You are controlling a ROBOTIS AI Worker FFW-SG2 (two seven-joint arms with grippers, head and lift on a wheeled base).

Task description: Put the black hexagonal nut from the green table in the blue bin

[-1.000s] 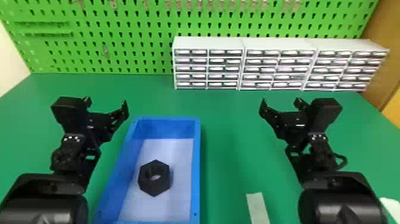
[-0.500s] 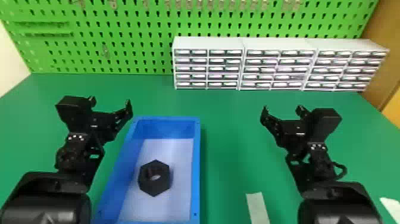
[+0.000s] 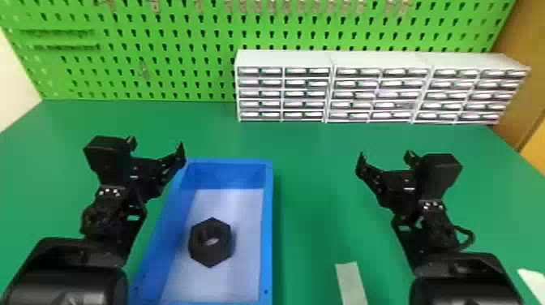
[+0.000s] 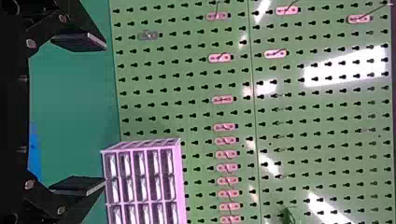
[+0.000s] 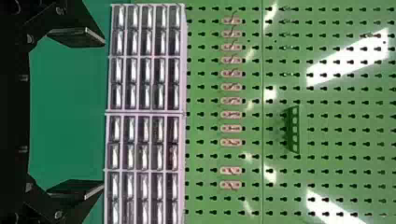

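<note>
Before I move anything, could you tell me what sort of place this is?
Probably a workshop or lab workbench: a green pegboard rises behind the green table, with white small-drawer cabinets in front of it.

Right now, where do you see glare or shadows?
Both wrist views: bright white glare patches on the pegboard. Head view: pale highlights along the fronts of the drawer units; a soft, darker band on the green table just right of the blue bin; only faint shading beside the black hexagonal nut.
</note>
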